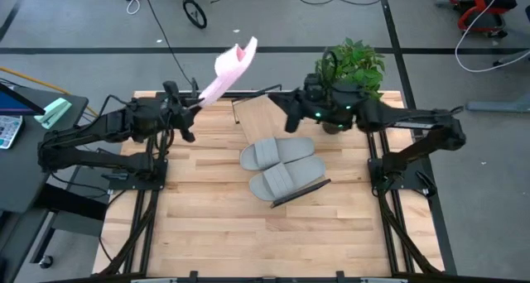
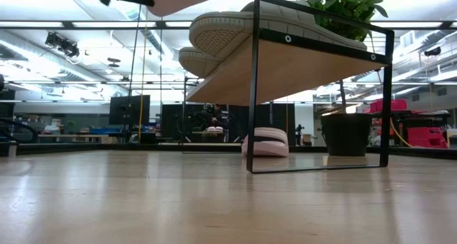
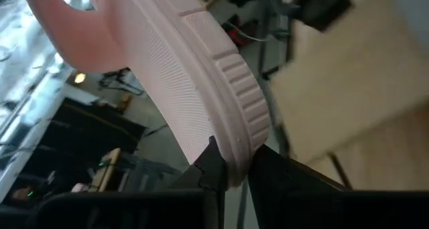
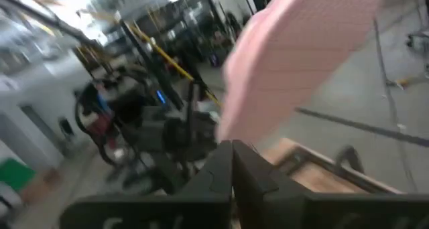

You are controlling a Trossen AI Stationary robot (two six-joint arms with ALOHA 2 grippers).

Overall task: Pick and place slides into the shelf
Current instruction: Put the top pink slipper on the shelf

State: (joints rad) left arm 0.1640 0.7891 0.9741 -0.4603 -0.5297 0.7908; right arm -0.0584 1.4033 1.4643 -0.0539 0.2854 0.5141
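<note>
Right now the left gripper (image 1: 196, 103) pinches the heel end of a pale pink slide (image 1: 228, 71), its two dark fingers (image 3: 213, 163) pressed onto the ribbed sole edge, as the left wrist view shows close up. That slide is lifted off the table, tilted, its toe pointing toward one o'clock beyond the table's far edge in the overhead view. Out from it, the left arm reaches in from nine o'clock, stretched nearly level toward the centre.

Across from it, the right gripper (image 1: 291, 117) has its fingers pressed together on nothing that I can see, and it hangs at the shelf's (image 1: 262, 115) far end, around twelve o'clock of the table. Its arm comes in from three o'clock, passing just in front of the potted plant (image 1: 351, 68).

By my reading, the step in hand is carrying this pink slide to the shelf. Both grey slides (image 1: 281, 167) already lie on the board, side by side at its near half. The second pink slide (image 2: 265, 142) sits on the tabletop beneath the shelf, seen from table height, so it is not yet placed.

Next, I judge, the left arm must swing the slide over the bare far half of the board, level it, and lower it clear of the right gripper
</note>
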